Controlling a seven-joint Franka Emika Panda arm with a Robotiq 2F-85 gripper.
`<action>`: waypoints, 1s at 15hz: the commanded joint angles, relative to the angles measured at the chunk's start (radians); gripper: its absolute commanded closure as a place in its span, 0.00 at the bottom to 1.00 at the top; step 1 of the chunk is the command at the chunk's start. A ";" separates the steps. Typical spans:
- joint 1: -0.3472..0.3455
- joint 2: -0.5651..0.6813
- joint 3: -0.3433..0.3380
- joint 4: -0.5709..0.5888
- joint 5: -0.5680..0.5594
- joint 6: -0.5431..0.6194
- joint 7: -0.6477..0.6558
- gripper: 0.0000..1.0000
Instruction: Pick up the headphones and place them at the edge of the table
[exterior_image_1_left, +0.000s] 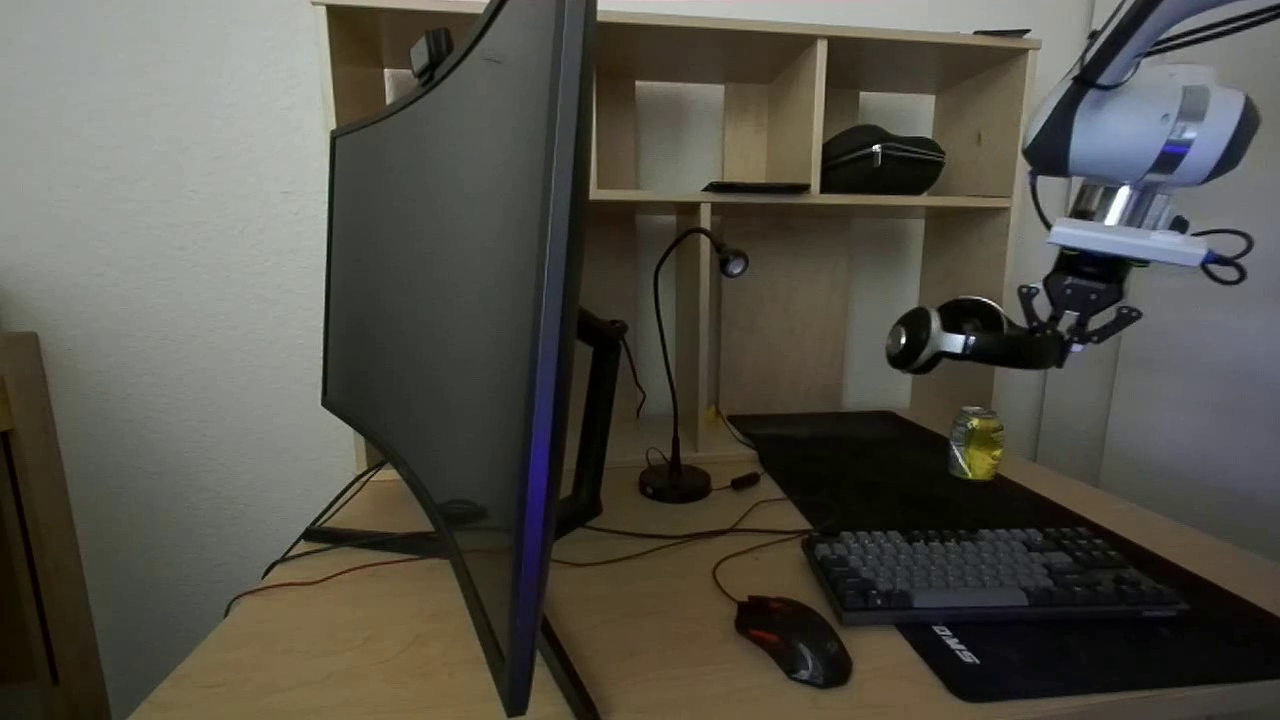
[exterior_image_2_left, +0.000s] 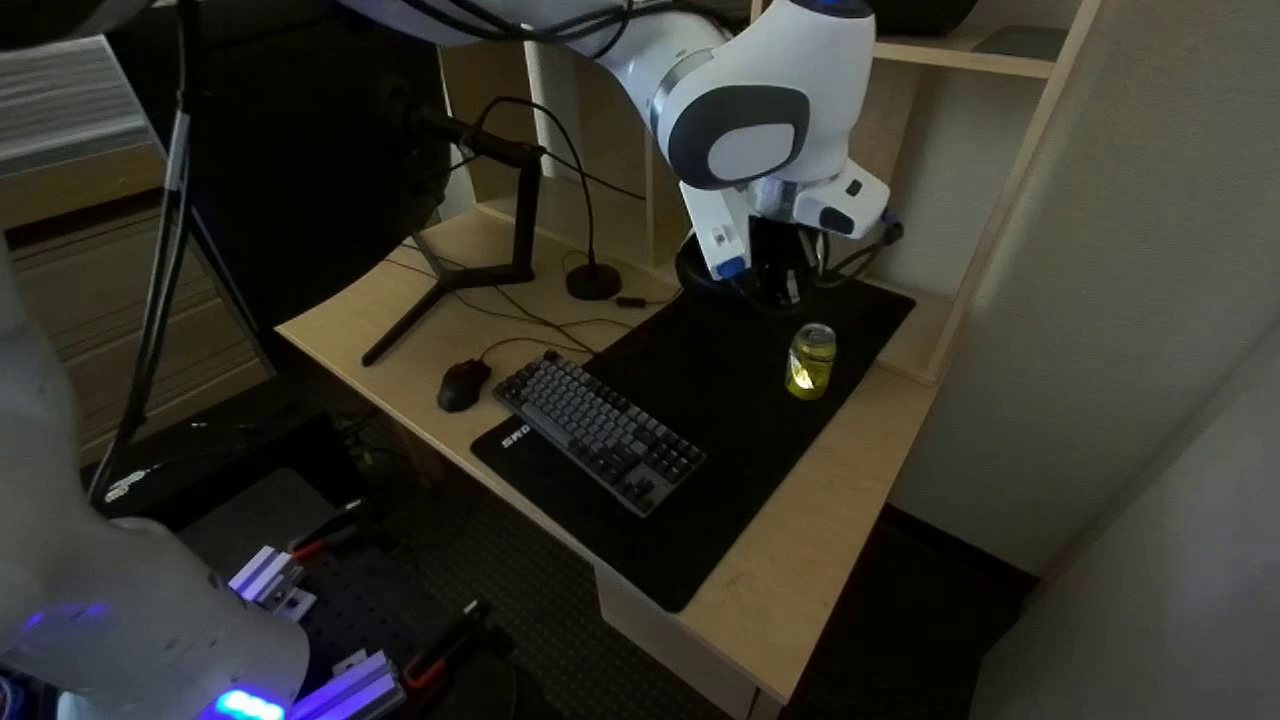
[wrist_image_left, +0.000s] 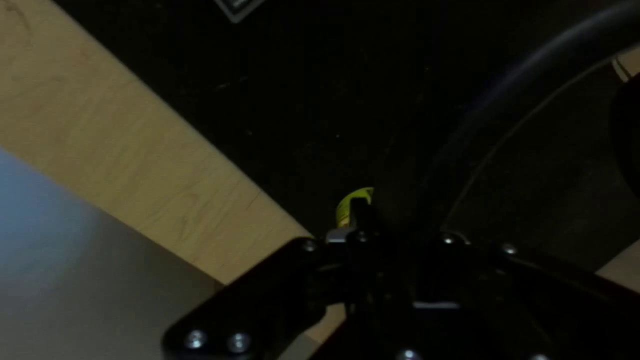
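Nearest us in an exterior view looms the monitor (exterior_image_1_left: 450, 280), towards the left edge of the tabletop (exterior_image_1_left: 660, 610). Well to its right we find the headphones (exterior_image_1_left: 985, 347) in the air, over the tabletop's back part and towards its right edge. Their cups (exterior_image_1_left: 910, 342) hang to the left of the gripper (exterior_image_1_left: 1068, 342), which is clamped on the band (exterior_image_1_left: 1030, 352).

From left to right, we note the monitor's smooth, curved screen; a black lamp (exterior_image_1_left: 675, 484) near the back edge, its thin bent neck rising from a round foot; and a glossy mouse (exterior_image_1_left: 795, 640) with red trim near the front edge. A rounded, zipped case (exterior_image_1_left: 880, 165) sits on the pale wooden shelves (exterior_image_1_left: 785, 310) along the back edge. The keyboard (exterior_image_1_left: 985, 570), grey and black, lies mostly on a flat black mat (exterior_image_1_left: 1050, 655), its left end over bare wood. A shiny yellow and silver can (exterior_image_1_left: 975, 443) stands upright on that mat, near the right edge.

In an exterior view we also get the white base (exterior_image_2_left: 150, 630) of the arm (exterior_image_2_left: 840, 100), past the front edge, and the tabletop's front right corner; there only a dark curve of the headphones shows. In the wrist view the band sweeps towards the upper right, and we glimpse just a yellow sliver of the can.
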 joint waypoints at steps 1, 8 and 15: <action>-0.075 -0.135 -0.049 -0.126 0.024 -0.040 -0.152 0.95; -0.143 -0.013 -0.154 -0.153 0.072 -0.004 -0.039 0.95; -0.107 0.184 -0.105 -0.130 0.150 0.158 0.194 0.95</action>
